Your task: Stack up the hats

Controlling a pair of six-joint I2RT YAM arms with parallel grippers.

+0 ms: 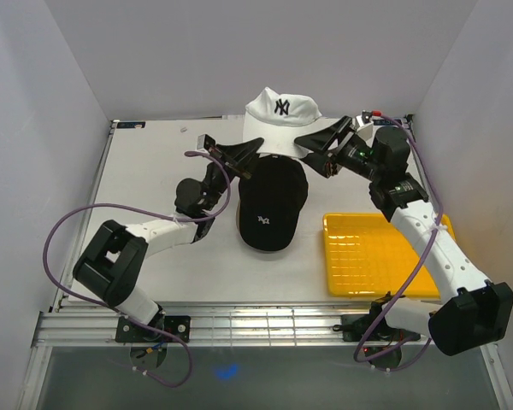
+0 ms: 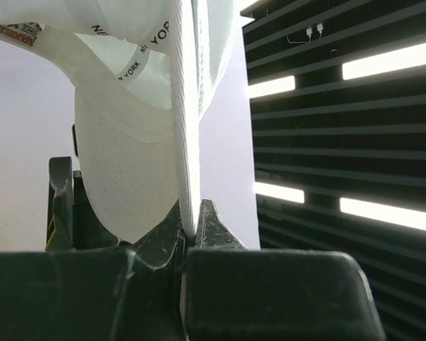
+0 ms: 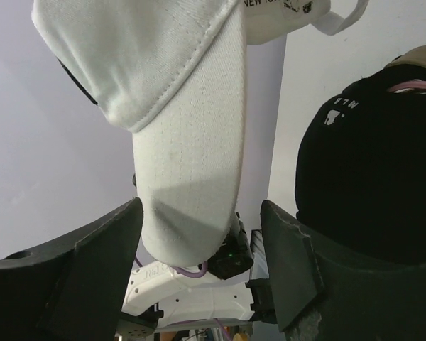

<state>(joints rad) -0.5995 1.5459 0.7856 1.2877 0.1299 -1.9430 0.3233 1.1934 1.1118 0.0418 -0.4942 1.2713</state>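
A white hat [image 1: 282, 111] with a black logo hangs in the air over the far middle of the table. My left gripper [image 1: 255, 147] is shut on the left edge of its brim, and the left wrist view shows the white hat [image 2: 128, 142] rising from the pinched left gripper [image 2: 192, 220]. My right gripper [image 1: 312, 149] is open at the brim's right side. In the right wrist view the white hat [image 3: 184, 106] has its brim between the fingers of the right gripper [image 3: 199, 220], with gaps on both sides. A black hat [image 1: 272, 205] lies on the table just below. A tan edge [image 3: 419, 60] shows under the black hat [image 3: 369, 170].
A yellow tray [image 1: 385, 252] lies at the right, under my right arm. The grey table [image 1: 154, 171] is closed in by white walls at the back and both sides. My two arms reach in from either side of the black hat.
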